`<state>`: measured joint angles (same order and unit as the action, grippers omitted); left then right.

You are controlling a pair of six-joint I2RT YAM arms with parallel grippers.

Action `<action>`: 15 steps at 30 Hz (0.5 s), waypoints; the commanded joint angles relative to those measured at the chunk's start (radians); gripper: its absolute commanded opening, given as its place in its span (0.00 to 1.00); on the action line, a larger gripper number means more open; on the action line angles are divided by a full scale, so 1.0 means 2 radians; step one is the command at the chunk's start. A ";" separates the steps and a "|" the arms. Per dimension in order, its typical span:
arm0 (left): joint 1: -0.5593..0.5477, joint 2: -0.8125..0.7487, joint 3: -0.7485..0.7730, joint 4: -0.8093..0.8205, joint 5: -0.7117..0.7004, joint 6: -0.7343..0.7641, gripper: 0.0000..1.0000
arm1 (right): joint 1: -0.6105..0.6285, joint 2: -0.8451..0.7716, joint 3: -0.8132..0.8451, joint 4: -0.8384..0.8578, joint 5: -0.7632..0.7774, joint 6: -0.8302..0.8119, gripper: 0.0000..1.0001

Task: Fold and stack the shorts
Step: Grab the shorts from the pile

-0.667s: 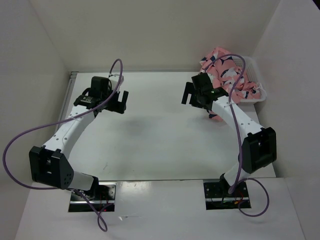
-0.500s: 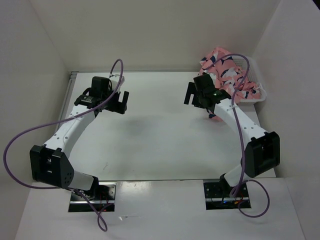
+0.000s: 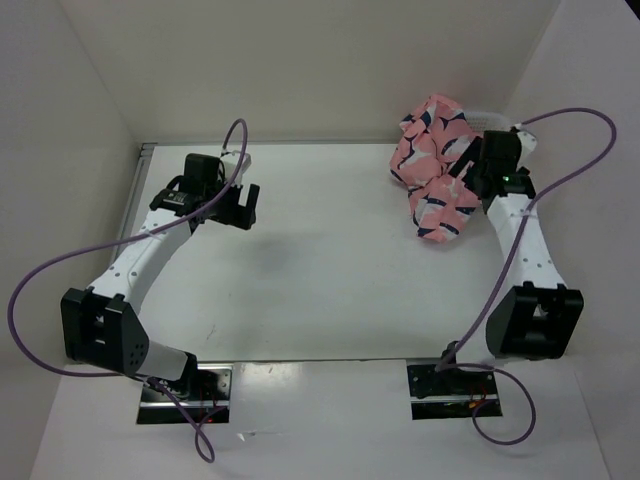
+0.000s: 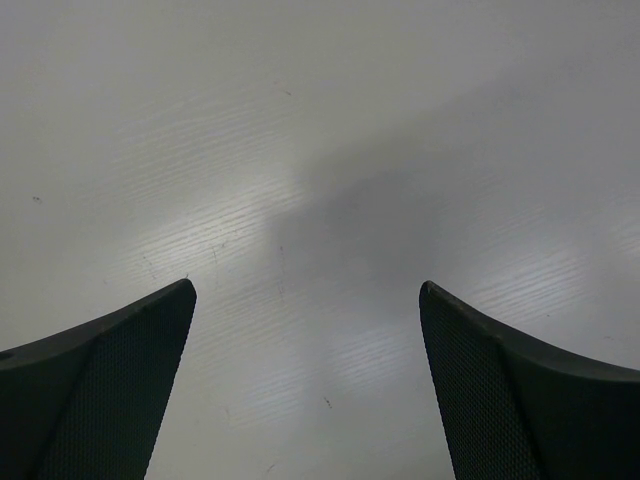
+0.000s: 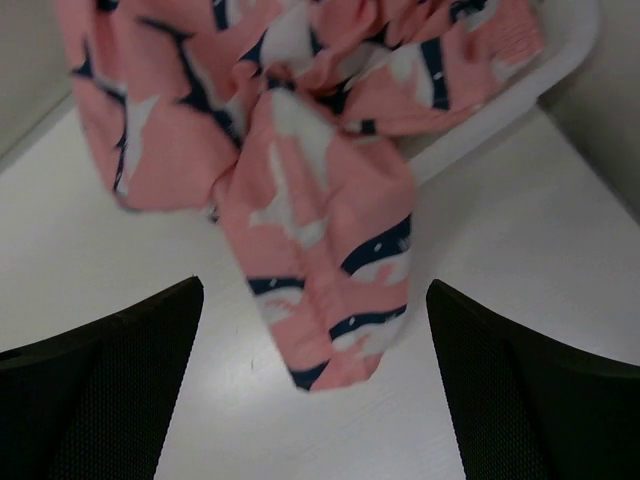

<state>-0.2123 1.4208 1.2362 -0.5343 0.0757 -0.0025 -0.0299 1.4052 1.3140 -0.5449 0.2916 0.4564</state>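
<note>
Where the table (image 3: 320,290) reaches its far right corner, the shorts (image 3: 436,172) are seen heaped in a crumpled pink pile, partly inside a white basket (image 5: 520,92) and partly spilled over its rim. One loose fold is draped down from the basket onto the tabletop, as is shown in the right wrist view (image 5: 318,225). The right gripper (image 3: 474,172) is held just beside this pile and is pointed at the hanging fold. Its jaws are spread wide and nothing is clamped between them (image 5: 313,288). Well apart, on the far left of the table, the left gripper (image 3: 240,205) is held over bare tabletop. Its jaws are likewise spread wide and nothing is gripped (image 4: 307,287).
</note>
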 commanded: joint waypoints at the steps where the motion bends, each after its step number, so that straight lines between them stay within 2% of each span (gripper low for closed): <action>1: 0.003 0.002 0.002 0.000 0.021 0.001 0.99 | -0.053 0.055 0.052 0.003 -0.022 0.010 0.96; 3: 0.003 0.002 0.002 0.000 0.021 0.001 0.99 | -0.068 0.104 0.070 0.003 -0.044 0.010 0.95; 4: 0.003 0.002 0.002 0.000 0.021 0.001 0.99 | -0.074 0.121 0.085 0.003 -0.064 0.010 0.88; 6: 0.003 0.002 0.002 0.000 0.021 0.001 0.99 | -0.079 0.168 0.100 0.008 -0.071 0.014 0.85; 10: 0.003 0.002 0.002 -0.010 0.012 0.001 0.99 | -0.079 0.209 0.128 0.041 -0.107 0.025 0.82; 13: 0.003 -0.002 0.002 -0.010 0.012 0.001 0.99 | -0.079 0.253 0.163 0.029 -0.118 0.036 0.76; 15: 0.003 -0.007 0.002 -0.010 0.012 0.001 0.99 | -0.079 0.274 0.186 0.010 -0.105 0.047 0.56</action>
<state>-0.2127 1.4212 1.2362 -0.5560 0.0902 -0.0025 -0.1886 1.8832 1.6104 -0.5220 0.1032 0.5053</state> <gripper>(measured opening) 0.992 0.606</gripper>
